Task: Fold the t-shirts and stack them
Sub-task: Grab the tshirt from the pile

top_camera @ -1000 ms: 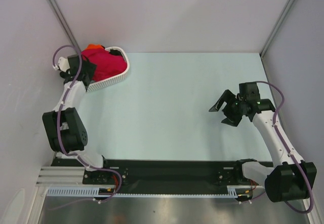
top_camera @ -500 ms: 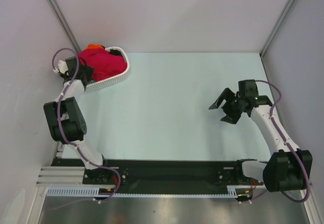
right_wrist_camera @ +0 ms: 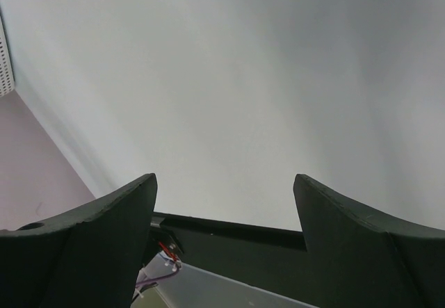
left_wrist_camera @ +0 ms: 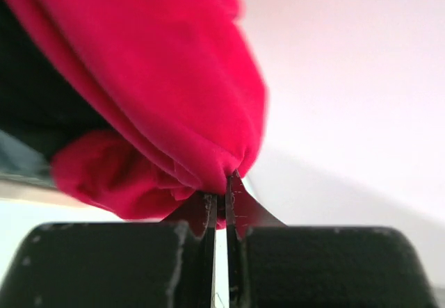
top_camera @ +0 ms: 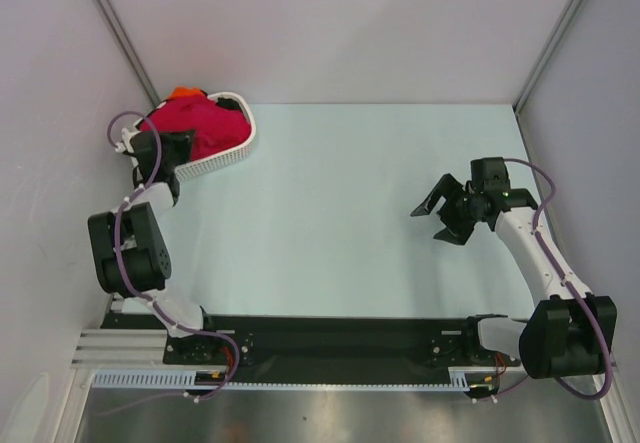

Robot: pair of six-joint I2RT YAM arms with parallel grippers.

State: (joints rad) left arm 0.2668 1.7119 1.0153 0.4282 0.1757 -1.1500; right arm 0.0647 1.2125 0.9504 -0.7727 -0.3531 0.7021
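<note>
A crimson red t-shirt lies bunched in the white basket at the table's back left, with a bit of orange cloth behind it and black cloth at its right. My left gripper is at the basket's near-left rim, shut on a fold of the red t-shirt; the cloth is pinched at the gripper's tips, and dark cloth shows behind. My right gripper hangs open over bare table at the right, nothing between its fingers.
Pale walls close in the table on the left, back and right. A black rail with the arm bases runs along the near edge. The basket sits hard against the back-left corner post.
My left gripper has shut on the red t-shirt at the basket's rim, and its wrist shifted slightly nearer. The right arm drew in a little and stays open.
</note>
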